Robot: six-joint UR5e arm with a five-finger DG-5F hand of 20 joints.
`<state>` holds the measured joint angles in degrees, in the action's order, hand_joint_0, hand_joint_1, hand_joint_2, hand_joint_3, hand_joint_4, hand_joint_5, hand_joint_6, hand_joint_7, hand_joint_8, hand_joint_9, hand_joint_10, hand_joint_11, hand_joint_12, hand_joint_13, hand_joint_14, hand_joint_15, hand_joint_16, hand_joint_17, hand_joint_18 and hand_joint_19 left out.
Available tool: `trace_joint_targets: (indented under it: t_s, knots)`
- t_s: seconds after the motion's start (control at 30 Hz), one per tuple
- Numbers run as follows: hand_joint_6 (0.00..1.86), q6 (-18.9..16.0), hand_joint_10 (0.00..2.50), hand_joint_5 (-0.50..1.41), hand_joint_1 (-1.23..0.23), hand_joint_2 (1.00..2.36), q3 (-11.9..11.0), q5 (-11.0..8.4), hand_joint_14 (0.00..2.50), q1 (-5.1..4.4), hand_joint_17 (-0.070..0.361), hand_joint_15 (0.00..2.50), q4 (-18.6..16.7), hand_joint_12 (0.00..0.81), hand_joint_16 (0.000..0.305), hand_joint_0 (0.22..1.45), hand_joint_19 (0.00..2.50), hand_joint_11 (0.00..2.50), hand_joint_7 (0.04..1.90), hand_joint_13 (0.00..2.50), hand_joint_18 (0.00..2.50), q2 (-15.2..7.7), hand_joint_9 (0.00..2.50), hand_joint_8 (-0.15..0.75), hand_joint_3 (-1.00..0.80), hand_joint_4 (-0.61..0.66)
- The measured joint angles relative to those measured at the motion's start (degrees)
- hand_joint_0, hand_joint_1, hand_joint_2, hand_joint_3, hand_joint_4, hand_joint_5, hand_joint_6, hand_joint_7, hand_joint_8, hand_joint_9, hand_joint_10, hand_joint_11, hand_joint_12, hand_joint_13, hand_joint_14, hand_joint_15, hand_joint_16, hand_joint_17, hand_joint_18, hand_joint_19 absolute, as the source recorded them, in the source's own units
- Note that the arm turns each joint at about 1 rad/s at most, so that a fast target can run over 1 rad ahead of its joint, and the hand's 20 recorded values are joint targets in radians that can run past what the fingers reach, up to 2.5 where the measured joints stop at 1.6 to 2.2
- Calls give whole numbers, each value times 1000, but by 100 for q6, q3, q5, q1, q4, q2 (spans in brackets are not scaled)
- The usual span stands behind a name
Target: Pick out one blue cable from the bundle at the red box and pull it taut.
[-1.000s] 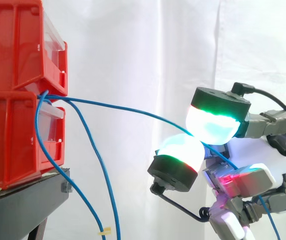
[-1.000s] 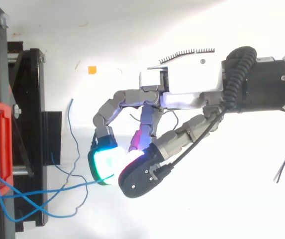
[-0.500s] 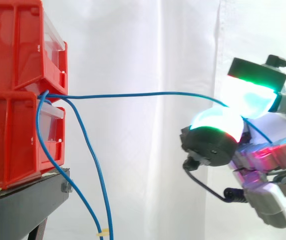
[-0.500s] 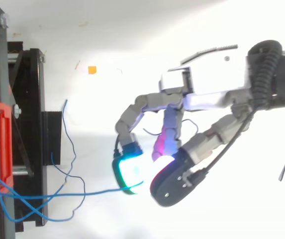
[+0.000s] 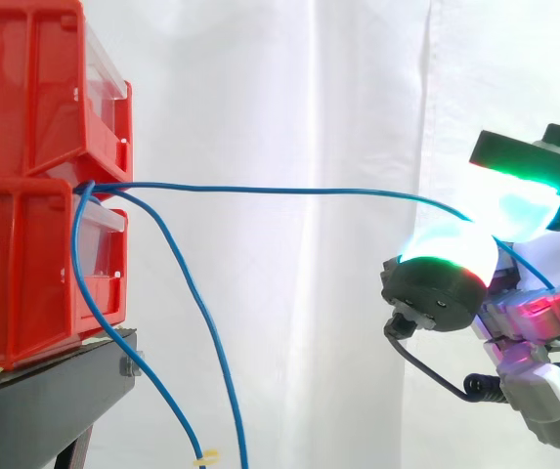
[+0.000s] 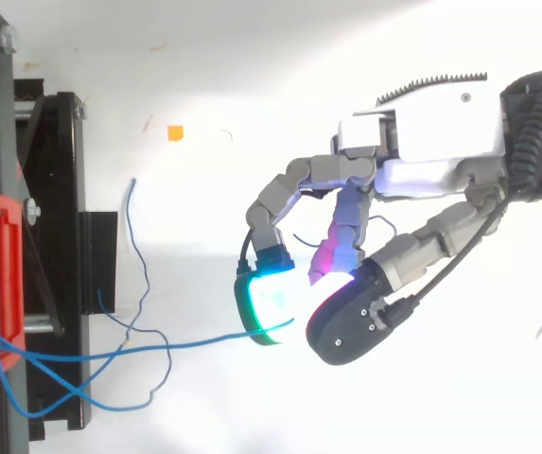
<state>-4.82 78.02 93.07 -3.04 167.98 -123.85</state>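
Blue cable (image 5: 289, 191) runs almost straight from between the stacked red boxes (image 5: 25, 244) out toward 3 o'clock. There the hand (image 6: 422, 151) pinches it between glowing fingertips (image 5: 451, 256). Other blue cables (image 5: 219, 366) hang loose toward 6 o'clock.

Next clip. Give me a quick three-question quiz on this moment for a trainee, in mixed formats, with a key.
1. True or false: the hand pinches one blue cable between two glowing fingertips.
2. Where does that cable leave the red bins? A) between the upper and lower bin; B) over the top of the upper bin; C) beneath the lower bin.
3. Fill in: from the bins to the hand, the held cable runs nearly ____.
Key: 1 true; 2 A; 3 level, dipping only slightly close to the hand.
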Motion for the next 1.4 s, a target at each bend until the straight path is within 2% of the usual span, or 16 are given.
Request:
trace_joint_targets:
  t_s: [0.77,1.4]
  knots:
    - [871,51,19,-58,-797,1011,1,0,15,-12,115,466,-11,350,51,610,401,663,1115,1069,1060,2,1371,336,-79,-169]
    - [872,52,18,-59,-802,1010,1,0,14,-11,110,438,-11,349,49,612,389,613,1087,1013,968,2,1292,328,-87,-190]
